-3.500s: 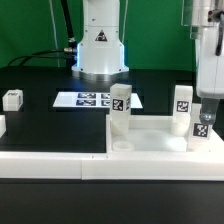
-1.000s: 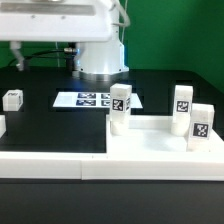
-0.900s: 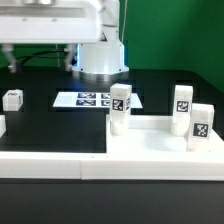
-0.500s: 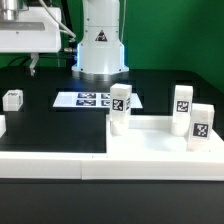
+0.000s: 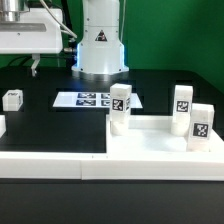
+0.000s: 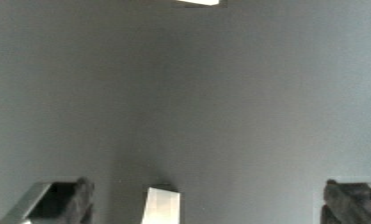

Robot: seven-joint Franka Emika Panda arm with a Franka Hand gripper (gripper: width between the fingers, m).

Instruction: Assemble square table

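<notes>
Square tabletop [image 5: 160, 150] lies nearest, at the exterior view's right beside the white wall strip [image 5: 50, 165], three legs [image 5: 120, 108] upright at its corners, a loose leg [image 5: 12, 99] farther left, the marker board [image 5: 92, 100] behind, and the gripper [image 6: 205, 200] hangs beyond, jaws wide apart.

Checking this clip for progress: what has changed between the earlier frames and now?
The gripper, earlier down at the front leg on the exterior view's right, has left it standing and swung across to the exterior view's left, open and holding nothing. The tabletop, the middle leg, the rear leg, the loose leg and the marker board have not moved.
</notes>
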